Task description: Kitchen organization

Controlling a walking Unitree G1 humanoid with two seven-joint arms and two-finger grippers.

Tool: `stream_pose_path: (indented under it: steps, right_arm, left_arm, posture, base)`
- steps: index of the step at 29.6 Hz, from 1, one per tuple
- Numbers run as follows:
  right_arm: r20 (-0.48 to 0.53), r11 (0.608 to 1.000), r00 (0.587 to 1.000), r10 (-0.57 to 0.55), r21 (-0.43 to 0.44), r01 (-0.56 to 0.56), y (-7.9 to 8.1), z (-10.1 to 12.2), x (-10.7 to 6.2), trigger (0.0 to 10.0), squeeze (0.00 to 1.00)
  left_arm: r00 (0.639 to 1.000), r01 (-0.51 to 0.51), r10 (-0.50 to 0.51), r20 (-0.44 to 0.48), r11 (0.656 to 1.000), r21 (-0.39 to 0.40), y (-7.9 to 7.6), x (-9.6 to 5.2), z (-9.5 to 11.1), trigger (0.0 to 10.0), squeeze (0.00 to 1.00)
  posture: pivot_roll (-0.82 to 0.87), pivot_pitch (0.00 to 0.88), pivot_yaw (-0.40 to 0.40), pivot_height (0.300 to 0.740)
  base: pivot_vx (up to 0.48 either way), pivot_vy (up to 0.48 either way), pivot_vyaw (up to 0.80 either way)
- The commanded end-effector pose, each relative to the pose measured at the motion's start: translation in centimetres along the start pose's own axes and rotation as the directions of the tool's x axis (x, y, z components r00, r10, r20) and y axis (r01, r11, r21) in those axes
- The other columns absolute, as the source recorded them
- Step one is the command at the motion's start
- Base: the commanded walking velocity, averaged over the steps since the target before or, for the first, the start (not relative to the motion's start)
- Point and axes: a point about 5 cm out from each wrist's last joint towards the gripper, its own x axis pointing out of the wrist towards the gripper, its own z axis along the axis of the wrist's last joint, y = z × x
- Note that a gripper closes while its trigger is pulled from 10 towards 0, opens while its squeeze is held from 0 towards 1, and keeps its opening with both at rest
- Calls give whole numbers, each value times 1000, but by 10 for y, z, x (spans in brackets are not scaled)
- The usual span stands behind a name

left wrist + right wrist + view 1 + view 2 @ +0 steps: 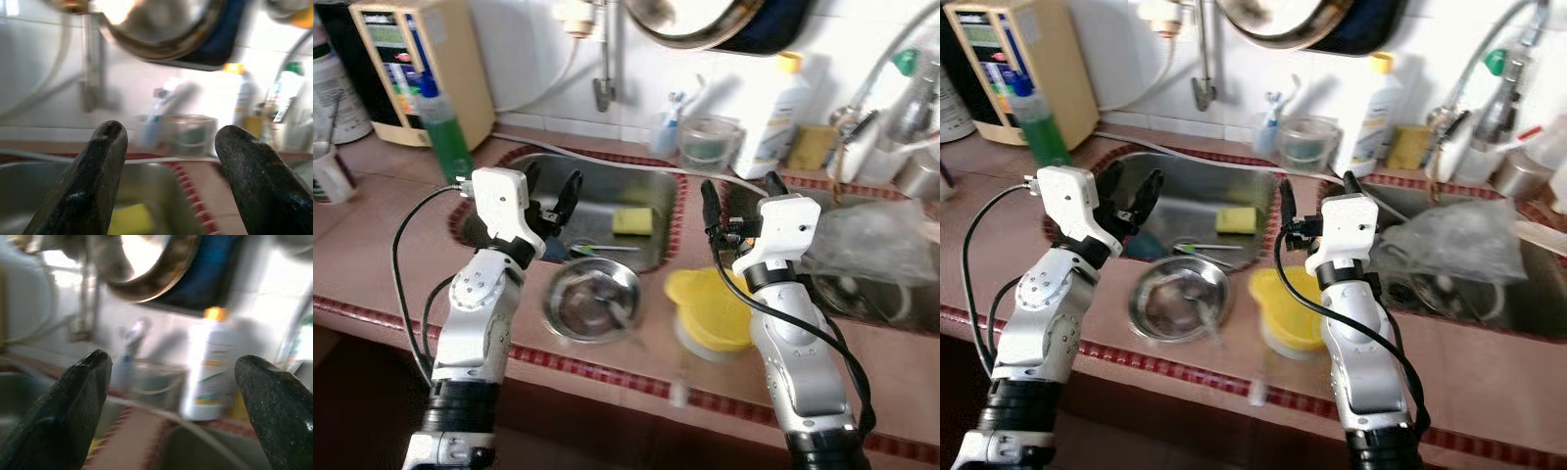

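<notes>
The left gripper's [551, 199] fingers [83, 191] are standing spread wide with nothing between them, pointing over the near edge of the left sink basin [607, 196]. That looks like a ready pose, not a grasp. The right gripper [741, 196] is doing the same: its fingers [73, 416] are parted widely, gripping nothing, and hovering above the strip of tabletop [382, 225] between the two basins, aimed toward the back wall.

Below and between the two arms, the things to be tidied are waiting. A steel bowl [592, 299] is sitting on the tabletop just in front of the left basin, with what seems to be a utensil lying in it. Just beside it, a yellow plastic container [710, 308] is resting close by the right arm's wrist. Inside the left basin a yellow sponge [631, 220] is lying flat, near a thin green-handled tool [597, 249].

Farther back, a white bottle [783, 108] and a clear tub [708, 139] are standing along the wall ledge, likely kept there for washing up. A green bottle [440, 122] is standing at the basin's left corner. The right basin [862, 294] is holding crumpled clear plastic [871, 240].

With both pairs of fingers idle and raised, the organizing is probably just getting started, the bowl being the nearest candidate.
</notes>
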Motion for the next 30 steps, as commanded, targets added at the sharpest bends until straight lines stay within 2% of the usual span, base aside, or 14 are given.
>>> stream_pose_path:
  steps: [1,10,14,21,24,30]
  right_arm:
    - [20,999,999,28,25,-28,8,4,2,10000,0]
    - [20,999,999,45,30,-45,10,5,3,10000,0]
    - [9,998,998,54,29,-55,10,3,1,10000,0]
    - [-34,996,996,80,48,-78,10,-2,-8,10000,0]
    - [-64,992,992,107,68,-102,11,-7,-16,10000,0]
    - [-119,987,983,140,95,-129,10,-12,-30,10000,0]
  left_arm:
    - [1000,-23,23,18,999,25,9,-3,8,10000,0]
    - [999,-31,31,22,999,26,9,-4,9,10000,0]
    - [999,-30,29,19,999,26,10,-7,10,10000,0]
    - [1000,4,-5,15,999,50,8,-16,12,10000,0]
    - [999,43,-43,-2,995,88,5,-22,12,10000,0]
    - [994,107,-104,-36,989,106,0,-34,15,10000,0]
  posture:
    - [-88,0,-7,740]
    - [-80,0,-15,740]
    - [-79,0,-15,740]
    - [-79,20,-12,740]
    - [-83,31,-11,740]
    - [-86,54,-10,740]
  base:
    - [0,-322,0]
    - [0,-314,0]
    - [0,0,0]
    - [0,0,0]
    - [0,0,0]
    - [0,0,0]
